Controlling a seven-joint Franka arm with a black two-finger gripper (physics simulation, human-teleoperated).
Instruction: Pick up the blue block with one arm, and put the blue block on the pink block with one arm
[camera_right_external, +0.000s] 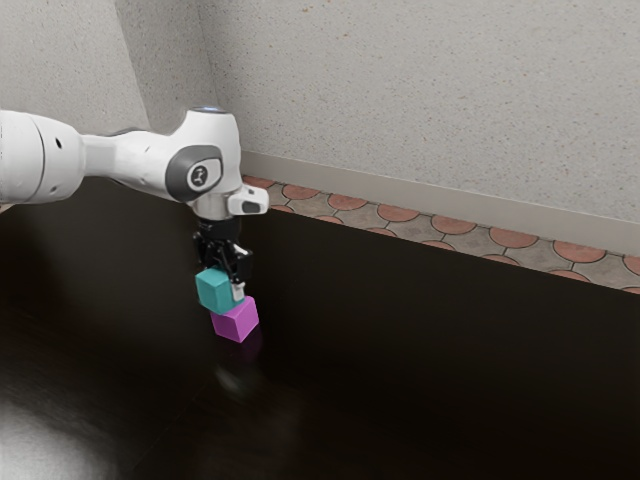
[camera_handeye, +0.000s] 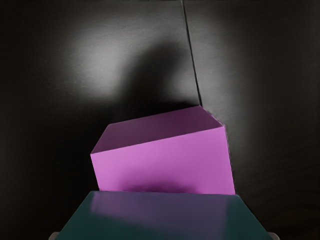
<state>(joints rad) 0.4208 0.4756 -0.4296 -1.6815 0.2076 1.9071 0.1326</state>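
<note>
Operator: Status?
Arm: My gripper (camera_right_external: 225, 281) pinches the blue block (camera_right_external: 211, 290), which hangs just above and beside the pink block (camera_right_external: 236, 320).
Operator: Procedure?
Arm: Centre it over the pink block, lower squarely, then release.

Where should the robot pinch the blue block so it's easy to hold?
On two opposite flat sides, coming straight down from above. The blue block is a cube with flat upright faces, so the pincer grips them squarely, as here, leaving its underside free to land on the pink block.
</note>
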